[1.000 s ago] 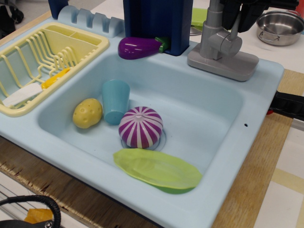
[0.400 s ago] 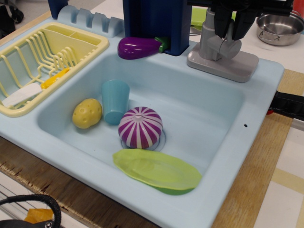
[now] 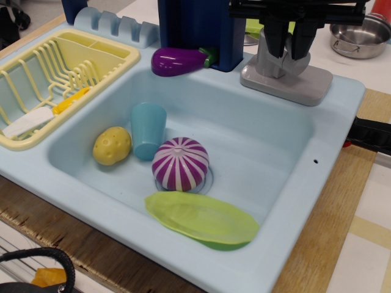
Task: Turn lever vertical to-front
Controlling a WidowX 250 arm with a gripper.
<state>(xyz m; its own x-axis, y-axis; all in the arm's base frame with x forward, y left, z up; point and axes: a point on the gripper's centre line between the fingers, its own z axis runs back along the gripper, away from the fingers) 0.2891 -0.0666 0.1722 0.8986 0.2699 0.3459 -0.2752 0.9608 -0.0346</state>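
Note:
The grey toy faucet stands on its flat base (image 3: 286, 83) at the sink's back right corner. Its round hub (image 3: 294, 63) shows just below my black gripper (image 3: 288, 51). The gripper hangs from above with its two fingers (image 3: 275, 44) apart, one on each side of the hub's top. The slim grey lever is mostly hidden behind and between the fingers, and I cannot tell its angle. The jaws stand open and do not visibly clamp anything.
The light blue sink (image 3: 287, 152) holds a potato (image 3: 112, 146), a blue cup (image 3: 148, 129), a purple-striped ball (image 3: 181, 163) and a green plate (image 3: 203, 218). An eggplant (image 3: 178, 61) lies on the back rim. A yellow dish rack (image 3: 55, 79) is at left and a steel pot (image 3: 359, 35) at back right.
My gripper has come down and to the left, from above the faucet to straddling the hub and lever. The objects in the sink have not moved.

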